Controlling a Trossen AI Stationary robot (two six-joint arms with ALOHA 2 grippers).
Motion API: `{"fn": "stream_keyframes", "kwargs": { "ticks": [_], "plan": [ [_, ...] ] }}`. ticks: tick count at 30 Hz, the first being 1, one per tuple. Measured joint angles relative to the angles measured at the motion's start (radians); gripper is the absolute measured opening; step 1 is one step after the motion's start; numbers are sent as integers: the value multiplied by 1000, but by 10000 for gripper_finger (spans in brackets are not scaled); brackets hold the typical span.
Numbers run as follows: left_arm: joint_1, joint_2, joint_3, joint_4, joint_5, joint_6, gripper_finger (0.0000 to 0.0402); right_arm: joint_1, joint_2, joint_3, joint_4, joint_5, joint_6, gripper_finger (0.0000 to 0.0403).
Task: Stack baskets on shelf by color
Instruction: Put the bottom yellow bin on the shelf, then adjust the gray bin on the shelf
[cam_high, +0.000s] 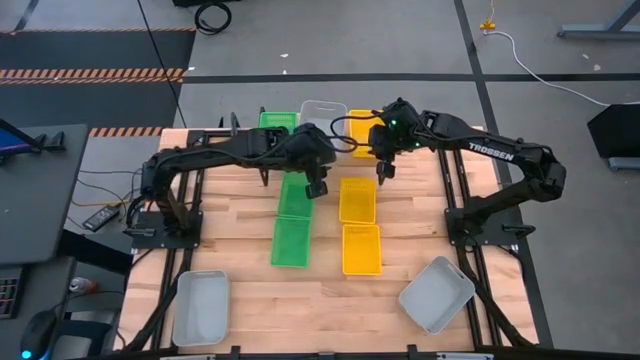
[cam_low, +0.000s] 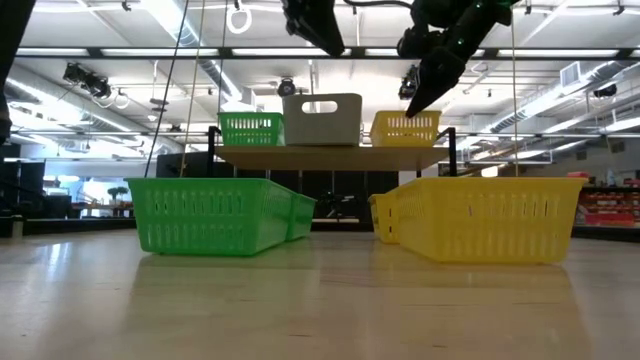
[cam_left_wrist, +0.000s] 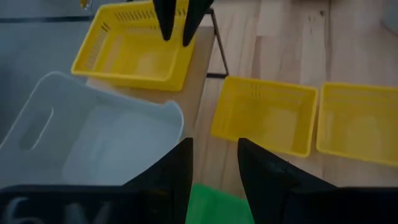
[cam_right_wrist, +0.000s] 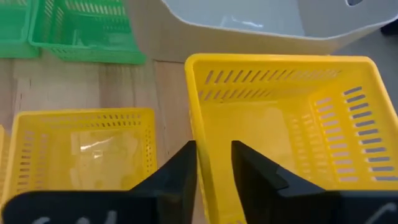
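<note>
High view: a low shelf with a light wooden plank top on thin black legs (cam_high: 322, 135) is seen at twelve o'clock on the slatted wooden worktop (cam_high: 320, 300), and one green slotted plastic basket (cam_high: 274, 121), one pale grey plastic basket (cam_high: 322, 112) and one yellow slotted plastic basket (cam_high: 361, 125) are already lined up on it. On the worktop, two more green baskets (cam_high: 291, 240) lie end to end just left of centre, two more yellow baskets (cam_high: 361, 249) just right of centre, and two grey baskets are left at seven o'clock (cam_high: 200, 306) and at five o'clock (cam_high: 437, 293). The right pincer (cam_right_wrist: 213, 163) is held over the shelf's yellow basket with its fingers a little apart astride the near wall, nothing yet clamped. The left pincer (cam_left_wrist: 213, 163) hangs slightly parted and empty above the gap between the grey shelf basket and the green ones below. The baskets are judged to be light, thin-walled and fairly stiff, though the perforated sides may flex under a hard squeeze, and the smooth plastic may slip. A hold is best taken on the rim of a short end wall, one finger inside and one outside, so that nesting into the same colour is left unobstructed.
</note>
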Motion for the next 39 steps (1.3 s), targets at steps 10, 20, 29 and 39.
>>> {"fn": "stream_keyframes", "kwargs": {
  "ticks": [10, 20, 29, 39],
  "plan": [
    [6, -71, -1, -104, -16, 8, 133, 23, -118, 0, 13, 1, 70, 155],
    [39, -81, -6, -200, 12, 129, 133, 130, -220, 0, 31, -12, 248, 158],
    [73, -22, -7, -182, 29, 232, 144, 264, -290, 0, 7, -24, 375, 158],
    [121, 48, -8, -176, 46, 254, 178, 322, -295, 0, 0, -11, 456, 158]
  ]
}}
